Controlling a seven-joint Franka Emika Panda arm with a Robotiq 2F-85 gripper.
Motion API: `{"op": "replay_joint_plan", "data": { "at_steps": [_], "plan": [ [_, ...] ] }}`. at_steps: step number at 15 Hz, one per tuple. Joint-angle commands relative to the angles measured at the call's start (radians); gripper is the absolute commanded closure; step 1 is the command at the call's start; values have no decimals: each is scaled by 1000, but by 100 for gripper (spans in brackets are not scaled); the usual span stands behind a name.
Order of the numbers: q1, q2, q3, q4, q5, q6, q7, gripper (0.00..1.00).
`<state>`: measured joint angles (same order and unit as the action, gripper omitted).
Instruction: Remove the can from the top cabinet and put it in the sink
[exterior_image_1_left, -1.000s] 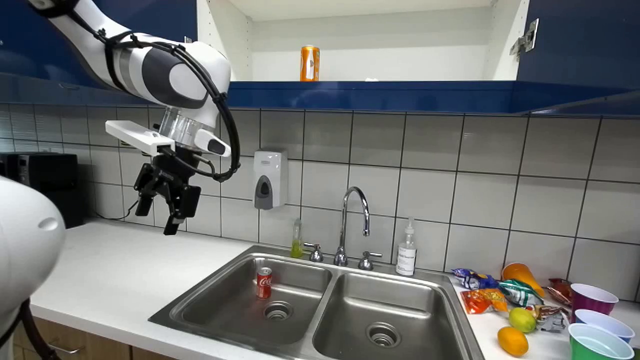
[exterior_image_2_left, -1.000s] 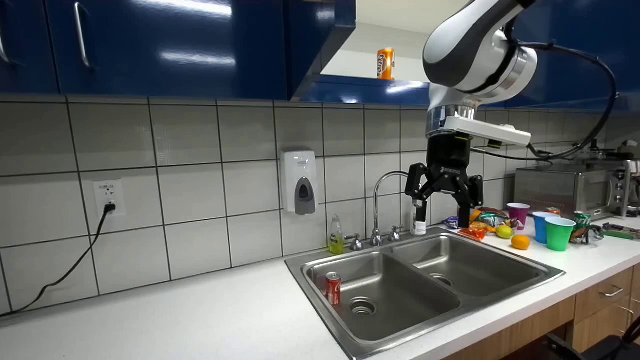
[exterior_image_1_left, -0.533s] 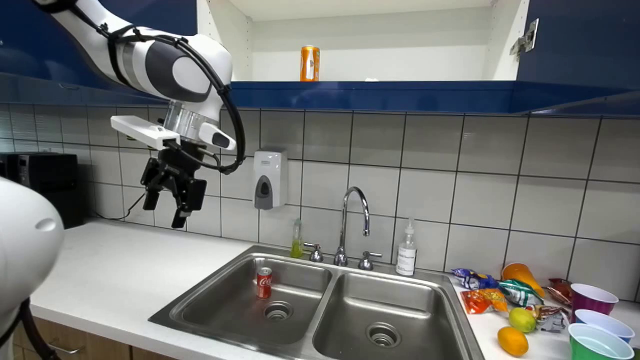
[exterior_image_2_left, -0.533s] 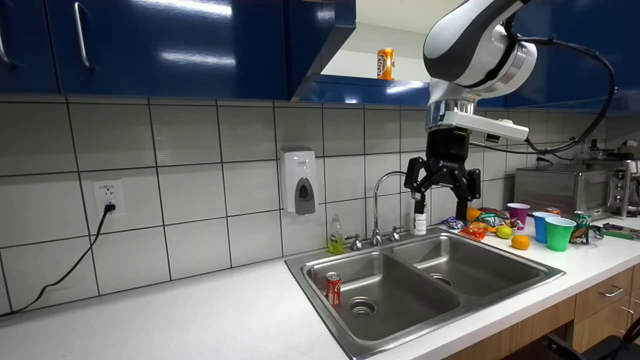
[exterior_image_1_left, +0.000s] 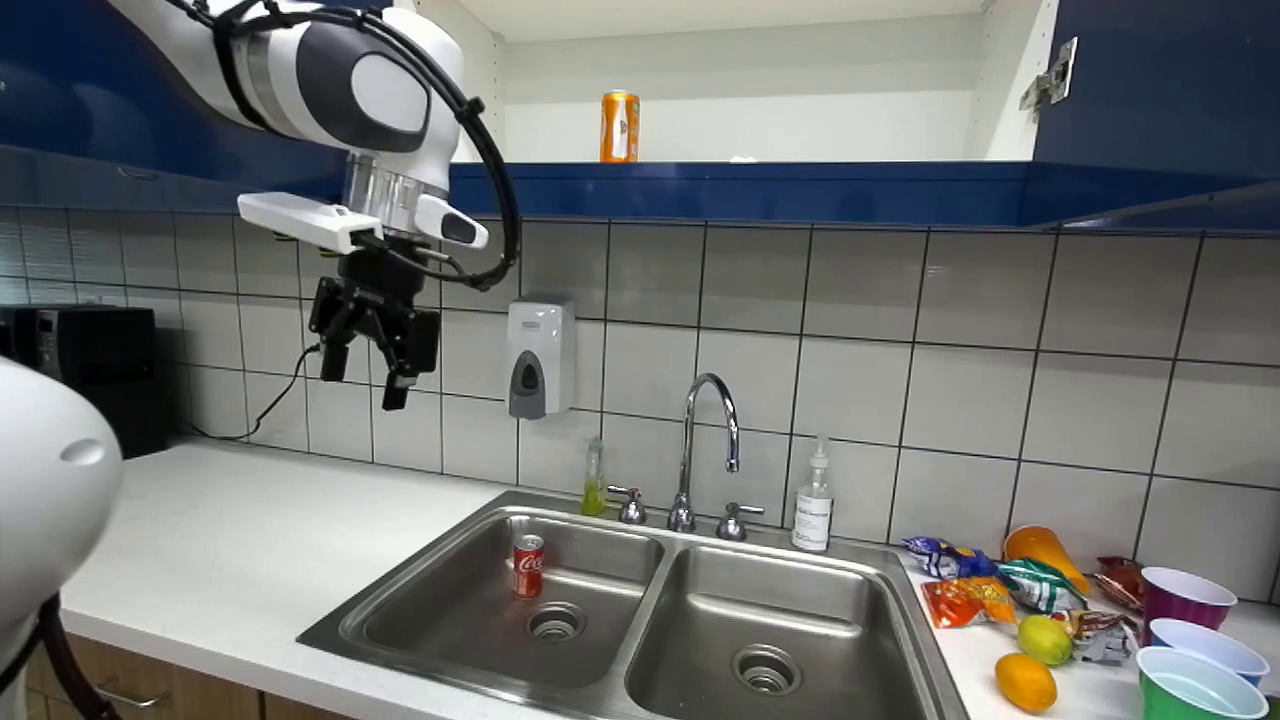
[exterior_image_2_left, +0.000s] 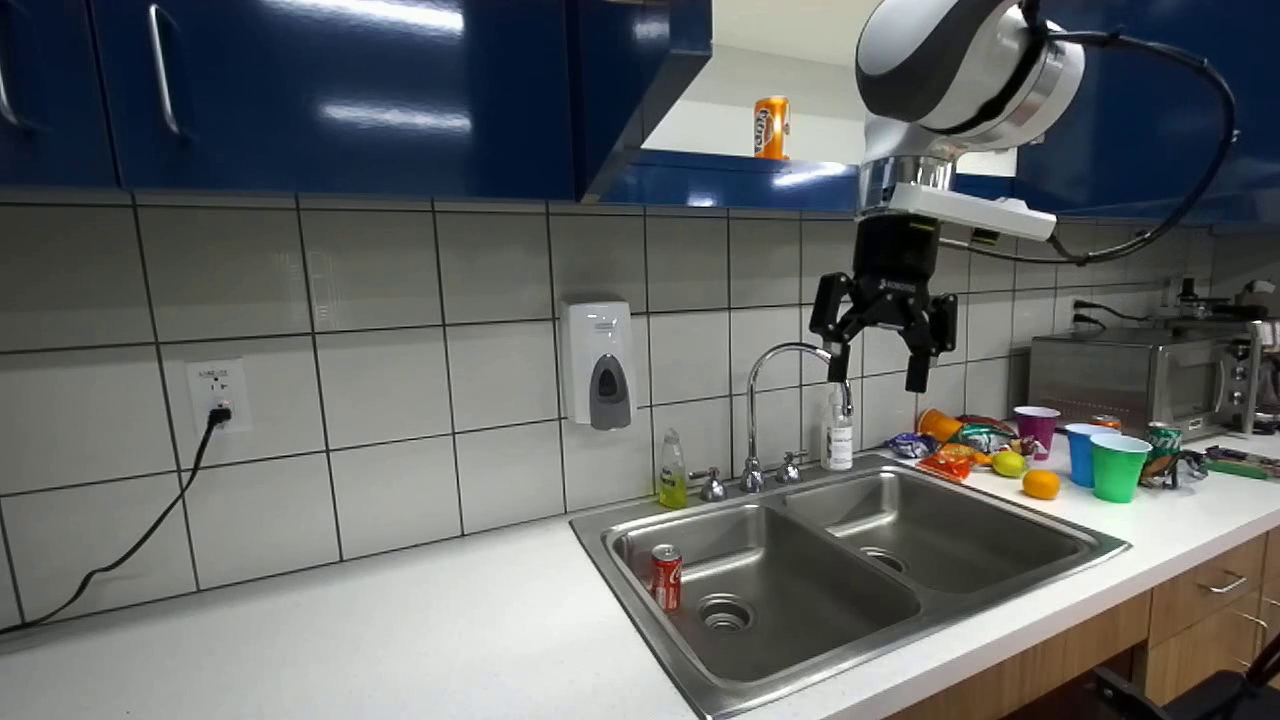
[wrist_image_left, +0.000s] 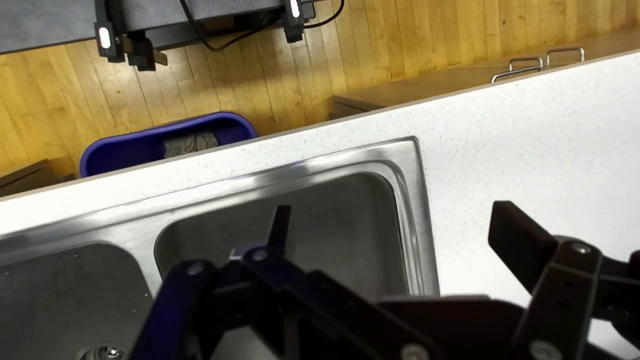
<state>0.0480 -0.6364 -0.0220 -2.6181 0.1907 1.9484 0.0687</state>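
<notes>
Orange can (exterior_image_1_left: 619, 127) and gripper (exterior_image_2_left: 877, 383) are well apart, so the fetching has yet to begin. The gripper's blunt black fingers (exterior_image_2_left: 916, 372) point down, spread wide, with nothing held between them. Over the last second the smooth white arm (exterior_image_1_left: 385, 95) has carried them higher in front of the wall tiles (exterior_image_1_left: 855, 390), while the can stands where it stood. I take that climb for the start of a reach toward the top cabinet (exterior_image_1_left: 745, 190); the gripper would probably have to turn so that its fingers come in level with the can. In the wrist view one finger shows against the sink (wrist_image_left: 310, 174), grey steel with a bright rim and rounded basins, the other against white counter (wrist_image_left: 500, 150) peppered with tiny flecks. A red can (exterior_image_2_left: 666, 578) stands upright in one basin, near the drain (exterior_image_2_left: 725, 612); presumably not the one to move. Behind, a slim chrome faucet (exterior_image_1_left: 687, 450) curves over in a hook, and the glossy tiles run in a grid of dark lines. Farther along the counter are crinkled, shiny snack bags (exterior_image_1_left: 965, 600) and tapered cups (exterior_image_2_left: 1118, 465), likely plastic. Overhead, the cabinet is shiny dark blue outside and flat white inside. The orange can stands upright in it, a straight-sided cylinder whose foot meets the line of the front edge; how far back it sits, I cannot tell.
</notes>
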Motion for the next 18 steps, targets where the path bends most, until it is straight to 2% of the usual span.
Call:
{"op": "replay_joint_plan", "data": {
  "at_steps": [1, 7, 18],
  "plan": [
    [-34, -66, 33, 34, -40, -52, 36, 0],
    [-45, -148, 47, 88, -63, -72, 64, 0],
    [-112, -235, 37, 170, -66, -5, 115, 0]
  ]
}}
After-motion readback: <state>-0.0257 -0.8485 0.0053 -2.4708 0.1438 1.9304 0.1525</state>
